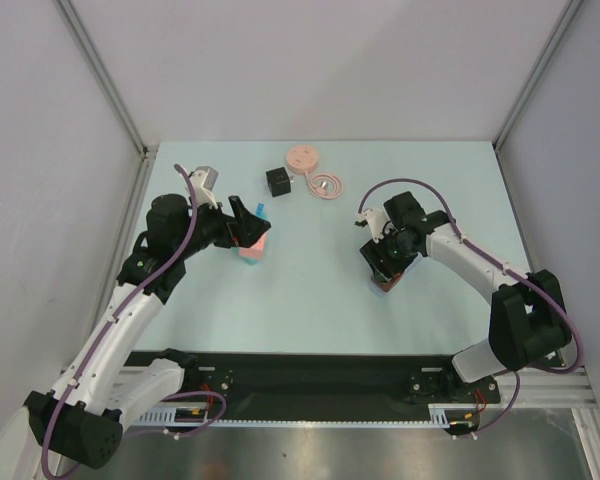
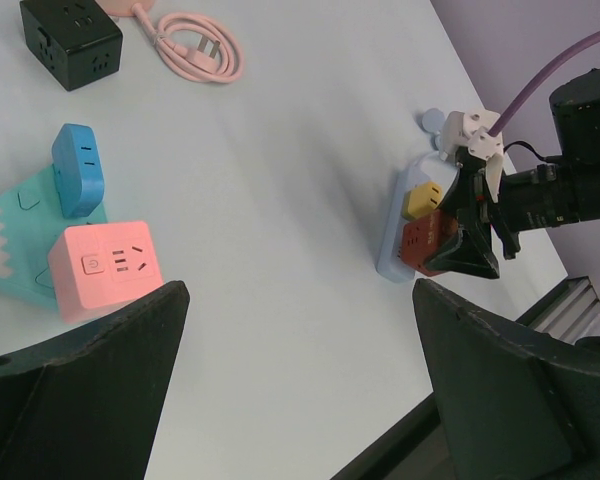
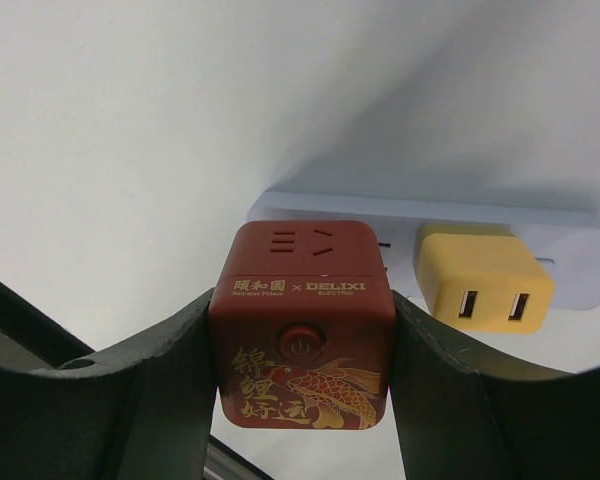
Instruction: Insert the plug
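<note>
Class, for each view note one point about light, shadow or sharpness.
Top external: even, soft light; only faint shadows on the table. Left wrist: pink cube sharp, the camera's own fingers dark silhouettes. Right wrist: red cube crisp, lettering readable; soft shadow beyond the power strip.

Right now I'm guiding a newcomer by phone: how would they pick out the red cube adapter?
On the right of the table, the right hand reaches down at a pale power strip. The red cube adapter is gripped in that hand, next to a yellow adapter. Only it is dark red with a gold fish and lettering.
</note>
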### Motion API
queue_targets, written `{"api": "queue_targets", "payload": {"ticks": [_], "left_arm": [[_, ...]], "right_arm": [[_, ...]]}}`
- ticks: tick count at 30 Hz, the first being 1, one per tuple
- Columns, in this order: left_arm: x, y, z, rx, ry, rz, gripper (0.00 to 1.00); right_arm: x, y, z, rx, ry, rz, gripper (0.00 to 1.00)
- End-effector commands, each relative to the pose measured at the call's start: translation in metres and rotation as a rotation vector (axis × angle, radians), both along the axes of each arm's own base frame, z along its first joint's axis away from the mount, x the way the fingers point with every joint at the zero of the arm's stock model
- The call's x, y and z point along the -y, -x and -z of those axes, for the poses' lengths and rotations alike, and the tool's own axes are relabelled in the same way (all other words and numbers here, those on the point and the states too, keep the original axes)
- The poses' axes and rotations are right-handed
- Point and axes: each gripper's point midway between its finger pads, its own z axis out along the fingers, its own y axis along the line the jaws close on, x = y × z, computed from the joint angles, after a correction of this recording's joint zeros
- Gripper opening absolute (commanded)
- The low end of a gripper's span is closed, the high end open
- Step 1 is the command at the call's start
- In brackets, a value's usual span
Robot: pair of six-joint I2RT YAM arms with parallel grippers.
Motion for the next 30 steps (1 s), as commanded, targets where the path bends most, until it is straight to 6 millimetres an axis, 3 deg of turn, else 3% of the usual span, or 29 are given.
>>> {"api": "queue_targets", "payload": {"ticks": [1,6,11,17,23,27,30], "left_arm": [[-0.002,-0.002,0.000,-0.001,0.008,-0.010,1.00],[0.000,-0.001,0.001,-0.010,0.013,-0.001,1.00],[0.003,0.000,0.004,-0.024,0.022,0.014,1.00],[0.003,-0.001,0.004,-0.023,0.023,0.012,1.00],[0.004,-0.002,0.007,-0.035,0.022,0.016,1.00],[0.003,-0.002,0.006,-0.030,0.019,0.006,1.00],[0.003,-0.002,0.007,-0.033,0.019,0.009,1.00]], "right_arm": [[-0.001,-0.002,0.000,0.000,-0.003,-0.001,0.00],[0.000,0.001,0.007,-0.007,-0.004,0.005,0.00],[0.002,0.010,0.033,-0.051,0.014,0.034,0.00],[-0.005,0.017,0.047,-0.049,-0.012,0.025,0.00],[0.004,0.025,0.062,-0.080,0.033,0.044,0.00],[0.004,0.022,0.051,-0.021,0.013,0.057,0.00],[0.005,0.013,0.039,0.042,0.022,0.073,0.14]]}}
